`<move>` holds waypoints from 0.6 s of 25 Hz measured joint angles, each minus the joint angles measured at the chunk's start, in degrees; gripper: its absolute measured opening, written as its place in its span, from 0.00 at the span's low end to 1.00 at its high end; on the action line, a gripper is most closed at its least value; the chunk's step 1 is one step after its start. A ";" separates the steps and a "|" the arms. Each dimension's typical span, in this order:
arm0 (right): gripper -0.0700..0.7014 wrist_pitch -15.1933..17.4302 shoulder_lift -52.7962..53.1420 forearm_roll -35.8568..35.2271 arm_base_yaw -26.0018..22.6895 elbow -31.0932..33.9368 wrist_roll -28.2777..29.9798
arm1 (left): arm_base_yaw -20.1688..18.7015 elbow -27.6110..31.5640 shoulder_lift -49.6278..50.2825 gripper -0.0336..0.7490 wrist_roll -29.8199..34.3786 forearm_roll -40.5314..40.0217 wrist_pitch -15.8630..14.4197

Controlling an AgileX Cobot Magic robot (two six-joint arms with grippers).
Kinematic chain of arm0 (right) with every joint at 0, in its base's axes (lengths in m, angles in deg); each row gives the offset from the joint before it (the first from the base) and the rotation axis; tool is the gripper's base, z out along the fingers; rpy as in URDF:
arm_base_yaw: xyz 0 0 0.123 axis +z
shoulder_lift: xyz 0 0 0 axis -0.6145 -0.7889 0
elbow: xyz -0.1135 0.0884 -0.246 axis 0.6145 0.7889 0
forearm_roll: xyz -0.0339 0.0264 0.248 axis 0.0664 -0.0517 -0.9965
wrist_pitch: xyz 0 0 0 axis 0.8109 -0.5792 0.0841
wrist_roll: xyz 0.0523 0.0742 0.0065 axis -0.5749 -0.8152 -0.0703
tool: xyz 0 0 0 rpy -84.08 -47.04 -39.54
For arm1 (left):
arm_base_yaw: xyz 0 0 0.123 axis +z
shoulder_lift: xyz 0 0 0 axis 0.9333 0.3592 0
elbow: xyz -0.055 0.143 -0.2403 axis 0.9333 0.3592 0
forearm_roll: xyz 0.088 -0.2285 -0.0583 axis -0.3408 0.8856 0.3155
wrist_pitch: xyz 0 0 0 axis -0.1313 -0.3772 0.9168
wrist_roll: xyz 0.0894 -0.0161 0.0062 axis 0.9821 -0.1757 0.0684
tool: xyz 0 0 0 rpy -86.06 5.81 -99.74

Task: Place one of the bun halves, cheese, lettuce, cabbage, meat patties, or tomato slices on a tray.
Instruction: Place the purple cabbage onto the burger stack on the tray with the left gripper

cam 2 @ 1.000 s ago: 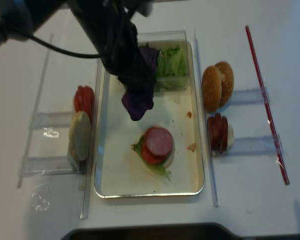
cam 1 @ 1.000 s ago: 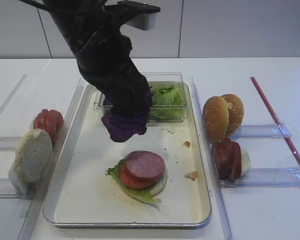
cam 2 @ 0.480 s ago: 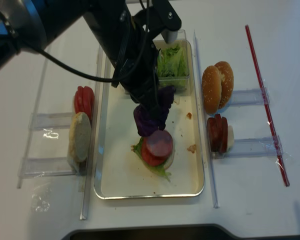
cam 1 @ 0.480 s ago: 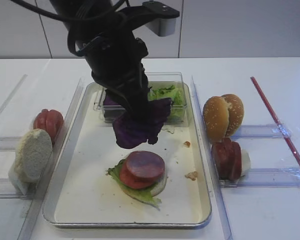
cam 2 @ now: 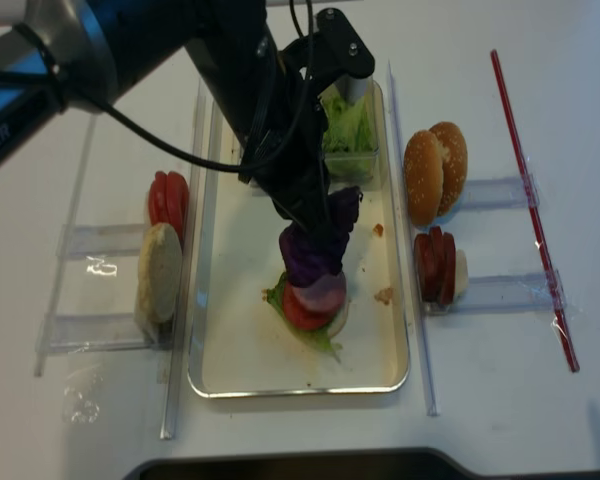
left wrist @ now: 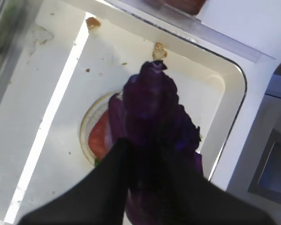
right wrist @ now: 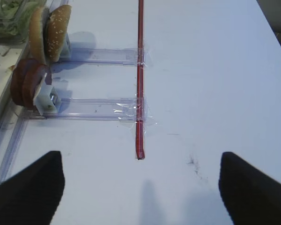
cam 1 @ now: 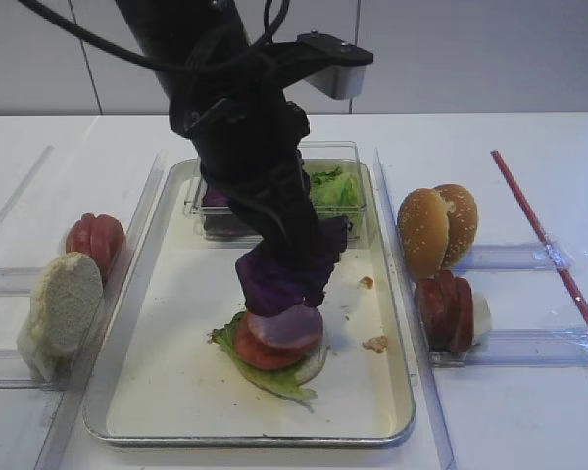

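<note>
**Mia:** What do you see from the high camera?

**Ben:** A big black arm reaches down over the tray [cam 1: 137, 323]. Its left claw [cam 1: 292, 257] is pinched tight on the cabbage [cam 1: 284, 274]. The cabbage is dark purple and crinkly, and it hangs in a bunch.

**Mia:** Where is it hanging?

**Ben:** Right on top of the little stack in the middle of the tray. The leaf's bottom edge meets the meat patty [cam 1: 286, 328]. Under that is a red tomato slice [cam 1: 255, 351], some green lettuce [cam 1: 272, 377] and a pale bun.

**Mia:** And the right wrist camera?

**Ben:** The right claw [right wrist: 140, 187] is wide open with nothing in it. Its two dark tips sit at the near corners, over the bare white table [right wrist: 215, 70]. Far to the left are bun halves [right wrist: 49, 32] standing on edge in a clear rack [right wrist: 98, 56], and dark round patties [right wrist: 25, 86] in the next rack. A red stick [right wrist: 140, 75] lies across both racks.

**Mia:** The left wrist camera?

**Ben:** The purple leaf fills the middle, wavy and nearly black in the folds. The dark fingers [left wrist: 107, 187] squeeze its near end. Below it a bit of red tomato and the round bun edge peek out.

**Mia:** And the other high camera?

**Ben:** Same thing from above. The purple bunch sits over the stack in the tray. To the left, red slices [cam 2: 168, 198] and a pale bun half [cam 2: 160, 272] stand in a rack.
</note>
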 joint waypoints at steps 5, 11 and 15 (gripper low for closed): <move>0.98 0.00 0.00 0.00 0.00 0.00 0.00 | -1.59 0.00 0.27 0.25 -4.35 -3.18 0.00; 0.98 0.00 0.00 0.00 0.00 0.00 0.00 | -1.71 0.48 0.27 0.25 -8.05 -3.26 0.10; 0.98 0.00 0.00 0.00 0.00 0.00 0.00 | -1.71 3.12 0.27 0.25 -9.23 -3.26 0.21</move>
